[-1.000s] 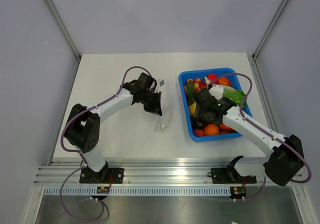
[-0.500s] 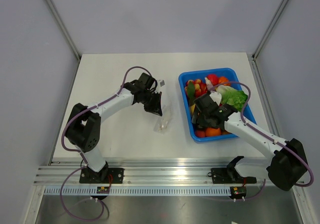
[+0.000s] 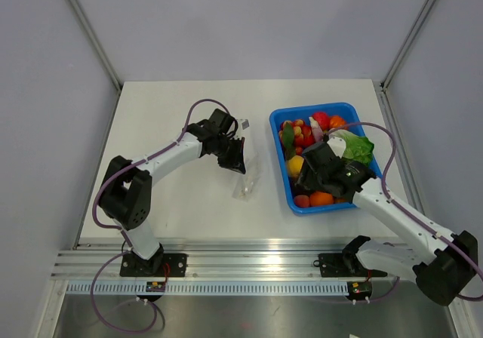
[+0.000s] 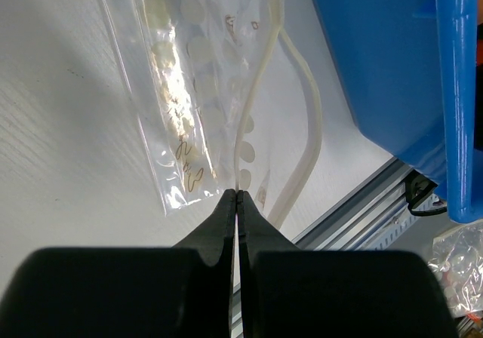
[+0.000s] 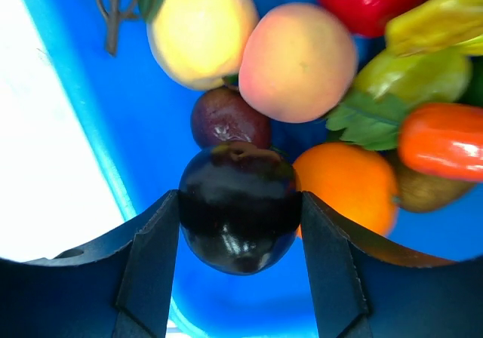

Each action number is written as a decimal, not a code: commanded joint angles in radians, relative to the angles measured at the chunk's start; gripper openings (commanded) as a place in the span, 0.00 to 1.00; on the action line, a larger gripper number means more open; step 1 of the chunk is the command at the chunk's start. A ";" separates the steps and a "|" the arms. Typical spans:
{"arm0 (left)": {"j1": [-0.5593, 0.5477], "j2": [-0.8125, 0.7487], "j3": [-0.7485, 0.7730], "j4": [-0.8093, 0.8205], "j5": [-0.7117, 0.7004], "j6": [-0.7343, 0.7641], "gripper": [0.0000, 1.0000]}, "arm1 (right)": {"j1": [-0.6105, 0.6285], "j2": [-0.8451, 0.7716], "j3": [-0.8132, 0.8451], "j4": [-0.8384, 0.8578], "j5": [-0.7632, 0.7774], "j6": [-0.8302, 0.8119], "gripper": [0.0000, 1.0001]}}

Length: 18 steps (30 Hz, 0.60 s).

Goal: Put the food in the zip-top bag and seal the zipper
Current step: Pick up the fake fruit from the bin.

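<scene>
Clamping the plum (image 5: 238, 216) by the desk's right edge, the right gripper (image 5: 238, 228) must next carry it left. The left gripper (image 4: 237, 199) pinches the zip-top bag (image 4: 172, 104) by its zipper (image 4: 253, 102).

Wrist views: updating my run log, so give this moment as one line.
left tool shut on zip-top bag lip | right tool shut on dark plum over blue tray | bag mouth open

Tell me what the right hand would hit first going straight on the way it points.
The right hand, gripping the dark plum, would probably meet the small maroon fruit in the blue tray first; depth is unclear.
</scene>
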<state>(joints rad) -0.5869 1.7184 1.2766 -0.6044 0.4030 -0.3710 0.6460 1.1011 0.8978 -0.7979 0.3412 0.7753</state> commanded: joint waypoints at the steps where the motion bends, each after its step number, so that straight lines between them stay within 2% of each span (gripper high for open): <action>1: -0.007 0.000 0.040 0.008 -0.010 0.000 0.00 | 0.004 -0.059 0.088 -0.067 0.099 0.005 0.38; 8: -0.007 -0.003 0.038 0.009 -0.012 0.000 0.00 | 0.049 -0.012 0.260 -0.014 0.085 -0.083 0.38; 12: -0.007 -0.008 0.038 0.008 -0.010 -0.002 0.00 | 0.159 0.141 0.375 0.052 0.085 -0.111 0.38; 16: -0.007 -0.011 0.038 0.005 -0.012 0.000 0.00 | 0.182 0.250 0.420 0.196 -0.014 -0.122 0.38; 18: -0.007 -0.010 0.040 0.003 -0.012 0.001 0.00 | 0.187 0.324 0.435 0.215 -0.054 -0.122 0.38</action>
<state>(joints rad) -0.5900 1.7184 1.2766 -0.6044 0.4030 -0.3706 0.8196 1.3521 1.2919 -0.6815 0.3477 0.6769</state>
